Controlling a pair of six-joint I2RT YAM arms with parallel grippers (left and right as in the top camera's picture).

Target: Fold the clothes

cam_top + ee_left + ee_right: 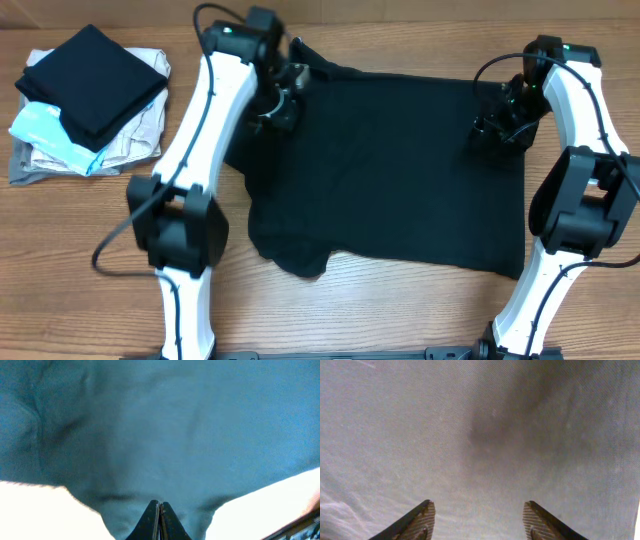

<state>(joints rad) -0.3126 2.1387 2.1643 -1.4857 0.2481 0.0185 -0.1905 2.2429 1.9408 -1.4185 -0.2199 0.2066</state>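
The clothes, a black short-sleeved shirt, lie spread flat across the middle of the wooden table, with a sleeve bunched at the near left. My left gripper is at the shirt's far left corner. In the left wrist view its jaws are pressed together, and the fabric lies beneath their tips. My right gripper is low over the far right part of the shirt. In the right wrist view it is open, fingers wide apart, with fabric filling the view beyond.
A pile of folded garments sits at the far left of the table, a black one on top of beige, light-blue and grey ones. Bare wooden table runs along the near side between the two arm bases.
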